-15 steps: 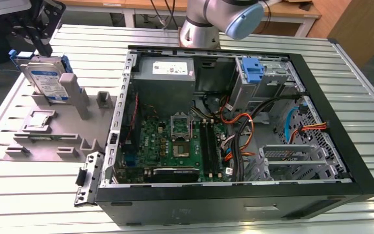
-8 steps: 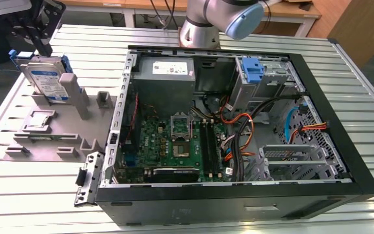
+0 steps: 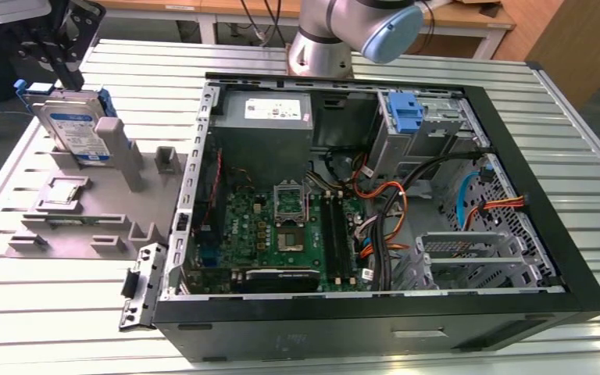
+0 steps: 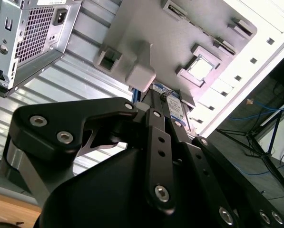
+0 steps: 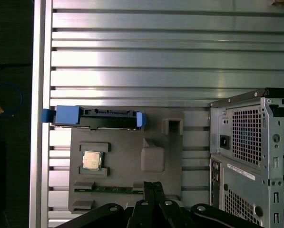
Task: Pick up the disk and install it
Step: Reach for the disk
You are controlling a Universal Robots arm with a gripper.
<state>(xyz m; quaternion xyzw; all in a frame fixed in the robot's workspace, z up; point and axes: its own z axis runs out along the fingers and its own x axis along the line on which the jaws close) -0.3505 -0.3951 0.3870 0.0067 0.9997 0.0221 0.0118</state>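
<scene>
The disk (image 3: pixel 76 129) is a silver-grey drive with a white and blue label in a blue carrier. It stands on edge in a slot of the grey fixture (image 3: pixel 81 215), at the exterior view's left. In the first wrist view the disk (image 5: pixel 96 118) shows edge-on from above. In the second wrist view its label (image 4: pixel 175 108) peeks past the fingers. My black gripper (image 3: pixel 71 78) hangs just above the disk's top edge, fingers shut with nothing between them. In the first wrist view the gripper (image 5: pixel 153 185) (image 4: pixel 153 100) shows over the fixture, a little apart from the disk.
An open computer case (image 3: pixel 550 262) lies on the slatted metal table (image 3: pixel 571 117), with its motherboard, cables and drive bays exposed. A blue bracket (image 3: pixel 409 113) sits in the far drive bay. A processor chip (image 5: pixel 92 160) rests in the fixture. The arm's base (image 3: pixel 321 47) stands behind the case.
</scene>
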